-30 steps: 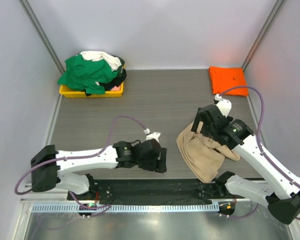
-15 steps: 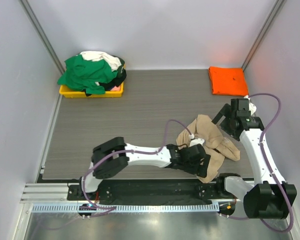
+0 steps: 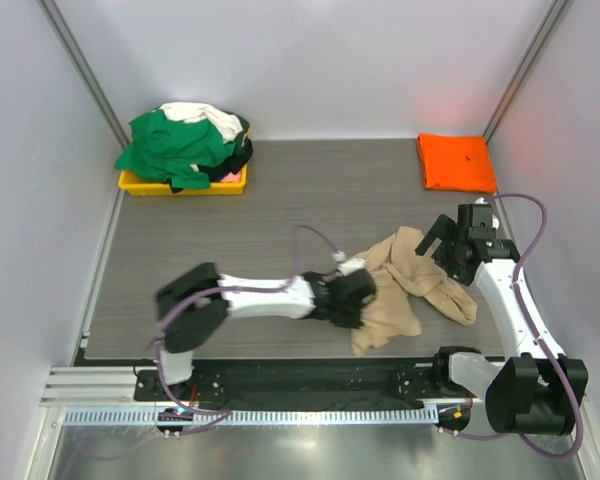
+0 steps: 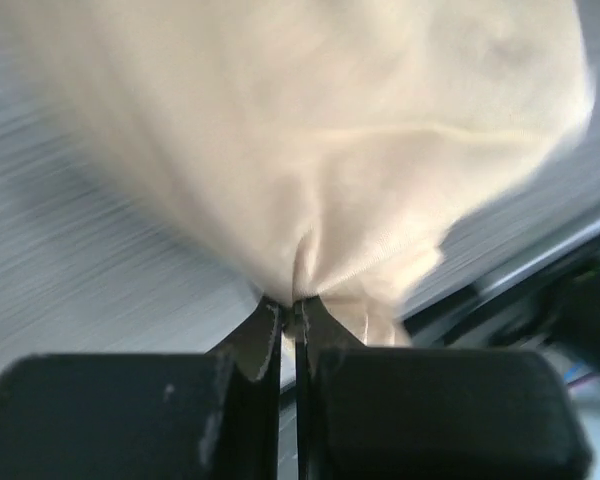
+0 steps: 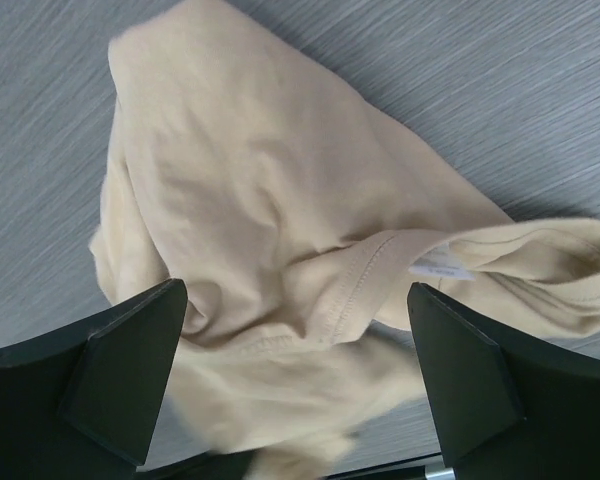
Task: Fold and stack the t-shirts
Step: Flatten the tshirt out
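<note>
t-shirt, tan-beige [image 3: 405,290], lies crumpled on the grey surface [image 3: 280,210] near the front edge. left tool [image 4: 288,312] is clenched on a pinch of its fabric; right tool [image 5: 295,300] hangs spread wide above its collar end, released, holding nothing.

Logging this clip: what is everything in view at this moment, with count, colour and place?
tan t-shirt: 1, tan-beige, crumpled on the table, right of centre near the front edge
orange t-shirt: 1, bright orange, folded flat, far right corner
green t-shirt: 1, green, heaped on top of the tray pile
white t-shirt: 1, white, back of that pile
black t-shirt: 1 visible, black, right side of that pile
tray: 1, yellow, far left corner
table: 1, grey wood-grain
left gripper: 1, black, shut on the tan t-shirt's left side
right gripper: 1, black, open over the tan t-shirt
</note>
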{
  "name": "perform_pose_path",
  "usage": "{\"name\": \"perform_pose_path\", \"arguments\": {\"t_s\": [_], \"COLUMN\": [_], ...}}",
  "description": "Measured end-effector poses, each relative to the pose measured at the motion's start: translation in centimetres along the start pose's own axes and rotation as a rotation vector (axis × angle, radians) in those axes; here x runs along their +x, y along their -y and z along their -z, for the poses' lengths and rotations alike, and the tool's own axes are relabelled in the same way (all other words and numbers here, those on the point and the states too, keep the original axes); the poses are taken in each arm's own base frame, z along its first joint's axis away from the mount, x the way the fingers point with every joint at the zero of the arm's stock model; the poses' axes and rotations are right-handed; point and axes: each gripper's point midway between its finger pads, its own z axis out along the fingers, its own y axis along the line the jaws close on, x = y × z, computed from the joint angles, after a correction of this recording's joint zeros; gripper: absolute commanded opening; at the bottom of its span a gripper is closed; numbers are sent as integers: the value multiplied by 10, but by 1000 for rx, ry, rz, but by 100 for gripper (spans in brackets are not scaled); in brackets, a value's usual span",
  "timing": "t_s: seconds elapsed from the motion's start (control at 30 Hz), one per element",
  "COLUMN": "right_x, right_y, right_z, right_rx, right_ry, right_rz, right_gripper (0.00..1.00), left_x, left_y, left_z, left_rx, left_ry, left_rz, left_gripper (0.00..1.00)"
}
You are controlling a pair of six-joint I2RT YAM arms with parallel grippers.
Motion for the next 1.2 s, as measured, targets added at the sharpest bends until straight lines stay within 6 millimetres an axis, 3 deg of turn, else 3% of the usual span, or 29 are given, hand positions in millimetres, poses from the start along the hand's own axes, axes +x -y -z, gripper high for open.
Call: {"name": "perform_pose_path", "arguments": {"t_s": [0.07, 0.1, 0.17, 0.2, 0.23, 0.27, 0.3, 0.37, 0.47, 0.53, 0.63, 0.73, 0.93, 1.1, 1.2], "right_x": [5, 8, 14, 16, 19, 22, 25, 32, 50, 66, 95, 117, 145, 149, 145], "right_y": [-1, -2, -5, -6, -8, -10, -12, -19, -39, -54, -67, -60, -28, -23, -24], "right_z": [-2, -3, -4, -4, -5, -5, -4, -3, 4, 11, 23, 24, -3, -18, -22], "right_rx": [-14, -26, -47, -60, -72, -89, -101, -127, -179, -220, -278, -286, -169, -113, -103], "right_ry": [-18, -28, -49, -58, -67, -74, -81, -94, -119, -133, -153, -165, -221, -234, -214], "right_rz": [5, 8, 10, 11, 12, 15, 19, 36, 111, 165, 220, 221, 185, 183, 178], "right_gripper": [95, 94, 92, 90, 89, 86, 84, 81, 77, 76, 75, 75, 75, 75, 75], "left_x": [-9, -18, -44, -68, -81, -92, -89, -83, -58, -40, -20, -12, 3, 8, 15], "left_y": [-51, -70, -113, -139, -156, -177, -191, -217, -241, -247, -248, -233, -183, -151, -147], "left_z": [45, 69, 125, 159, 181, 205, 223, 239, 236, 227, 212, 202, 166, 117, 93], "left_rx": [-61, -64, -68, -59, -66, -79, -86, -123, -190, -209, -216, -184, -122, -120, -141], "left_ry": [32, 69, 177, 285, 360, 442, 484, 523, 477, 413, 329, 280, 167, 74, 34], "left_rz": [72, 116, 223, 307, 348, 397, 422, 467, 489, 481, 467, 419, 301, 250, 240], "left_gripper": [0, 6, 37, 55, 82, 90, 95, 96, 84, 77, 76, 76, 80, 82, 81]}}
